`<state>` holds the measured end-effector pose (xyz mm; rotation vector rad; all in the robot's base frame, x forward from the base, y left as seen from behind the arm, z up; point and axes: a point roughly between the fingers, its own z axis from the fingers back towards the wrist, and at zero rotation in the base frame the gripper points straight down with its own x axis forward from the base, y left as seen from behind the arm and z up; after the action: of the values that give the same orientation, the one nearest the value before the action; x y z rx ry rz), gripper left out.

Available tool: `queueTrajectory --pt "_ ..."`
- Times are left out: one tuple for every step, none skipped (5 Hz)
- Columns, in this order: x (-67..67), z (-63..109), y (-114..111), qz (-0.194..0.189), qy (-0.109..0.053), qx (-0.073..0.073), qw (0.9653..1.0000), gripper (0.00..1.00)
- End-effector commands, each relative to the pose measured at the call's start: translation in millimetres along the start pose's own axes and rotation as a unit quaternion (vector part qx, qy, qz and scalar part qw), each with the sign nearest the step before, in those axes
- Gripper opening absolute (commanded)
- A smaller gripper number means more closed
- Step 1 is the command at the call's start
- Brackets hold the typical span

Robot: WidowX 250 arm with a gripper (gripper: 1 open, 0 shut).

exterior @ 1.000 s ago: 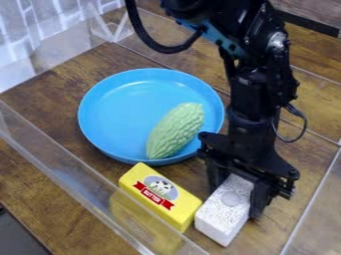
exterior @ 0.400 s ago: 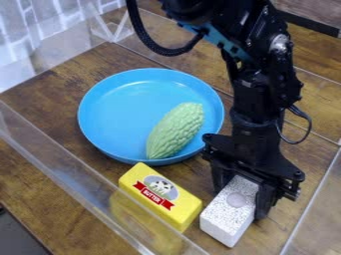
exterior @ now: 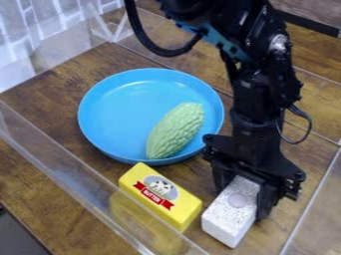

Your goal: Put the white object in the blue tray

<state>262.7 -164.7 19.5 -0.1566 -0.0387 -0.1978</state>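
Near the bench's (exterior: 54,95) front right corner the black hand (exterior: 248,191) points straight down, clamped on the far end of the white block (exterior: 233,213), which lies on the bench beside the yellow box (exterior: 159,195), outside the blue tray (exterior: 118,105) holding a green gourd (exterior: 176,130).

A bumpy pale green gourd-shaped vegetable (exterior: 176,130) is seen lying tilted at the centre of the frame. A yellow rectangular box with a red label and a small round emblem (exterior: 159,194) is placed below it, at the lower centre, on the dark brown wooden table top (exterior: 54,100). A clear plastic wall (exterior: 60,194) is seen along the lower left edge. A pale curtain-like surface (exterior: 40,30) is visible at the upper left
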Motion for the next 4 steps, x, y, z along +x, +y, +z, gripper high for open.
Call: queueTrajectory --pt "-4.5 -0.3 -10 -0.025 0.000 -0.005 0.9997 0.00" --pt "-5.2 -1.3 -11 -0.025 0.002 -0.007 0.9997 0.00" --pt "-3.4 8.2 -9 -0.031 0.004 0.001 0.9995 0.00" --pt "-1.3 17.8 -8 -0.037 0.005 0.009 0.9992 0.00"
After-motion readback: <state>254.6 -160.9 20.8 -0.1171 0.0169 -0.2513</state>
